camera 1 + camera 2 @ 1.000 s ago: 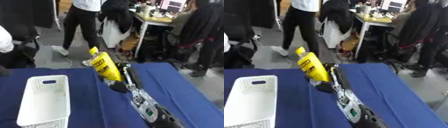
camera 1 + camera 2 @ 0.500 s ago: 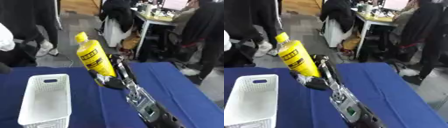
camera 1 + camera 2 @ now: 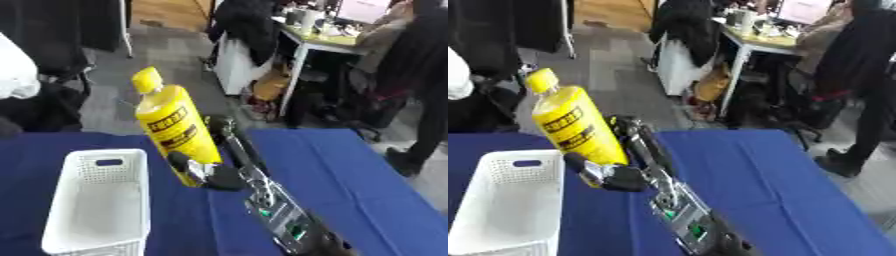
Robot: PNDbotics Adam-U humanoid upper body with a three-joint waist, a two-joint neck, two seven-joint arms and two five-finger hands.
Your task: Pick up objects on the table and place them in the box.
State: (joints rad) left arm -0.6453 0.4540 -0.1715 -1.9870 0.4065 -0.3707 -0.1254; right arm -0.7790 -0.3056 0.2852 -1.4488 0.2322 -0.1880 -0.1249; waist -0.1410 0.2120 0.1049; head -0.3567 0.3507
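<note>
My right hand (image 3: 214, 172) is curled around a yellow bottle (image 3: 175, 131) with yellow cap, tilted, beside the white basket (image 3: 96, 200).

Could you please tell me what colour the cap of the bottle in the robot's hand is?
Yellow, like the bottle itself; clearest in the left eye view.

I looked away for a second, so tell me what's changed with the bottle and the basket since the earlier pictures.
The right hand has kept its hold on the yellow bottle and carried it leftward, closer to the white basket, and stood it more upright. The basket is still empty and in place on the blue table. The camera has shifted too, so part of the apparent motion is the view's.
</note>
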